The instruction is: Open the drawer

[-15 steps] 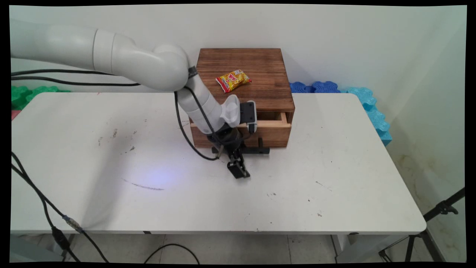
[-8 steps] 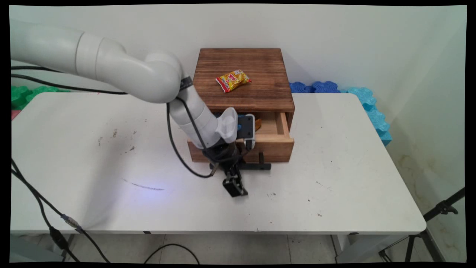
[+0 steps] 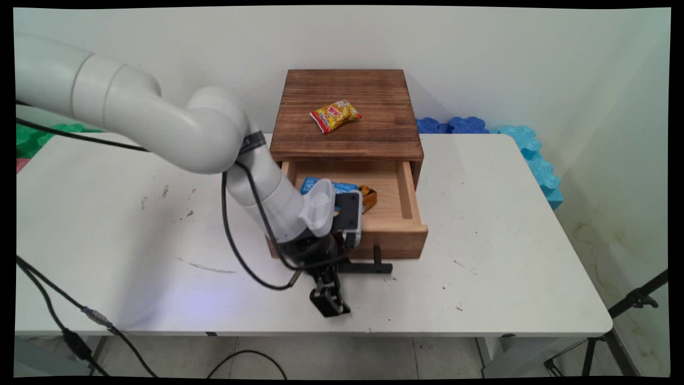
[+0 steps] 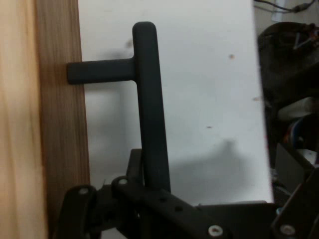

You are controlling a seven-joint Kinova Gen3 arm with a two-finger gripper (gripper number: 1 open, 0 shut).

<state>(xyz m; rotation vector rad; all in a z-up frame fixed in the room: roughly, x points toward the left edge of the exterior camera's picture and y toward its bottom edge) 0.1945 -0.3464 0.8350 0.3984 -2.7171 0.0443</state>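
Note:
A dark wooden box [image 3: 347, 107] stands at the back of the white table [image 3: 507, 240], its pale wooden drawer [image 3: 398, 214] pulled far out toward the near side. My gripper [image 3: 327, 278] is open at the left end of the drawer's black bar handle [image 3: 368, 267]. In the hand view the handle [image 4: 149, 109] runs down into my gripper [image 4: 149, 191], beside the drawer front [image 4: 55, 124]. A blue packet [image 3: 312, 184] and an orange-brown packet [image 3: 368, 197] lie in the drawer, partly hidden by my wrist. A yellow-red snack packet [image 3: 335, 115] lies on top of the box.
Blue foam pieces [image 3: 534, 155] lie behind the table's far right corner, green ones [image 3: 32, 136] at the far left. A black tripod [image 3: 630, 305] stands off the table's right near corner. Black cables [image 3: 53, 289] hang at the left.
The drawer has slid out toward the table's near edge, my gripper moving with its handle. The packets inside have come into view.

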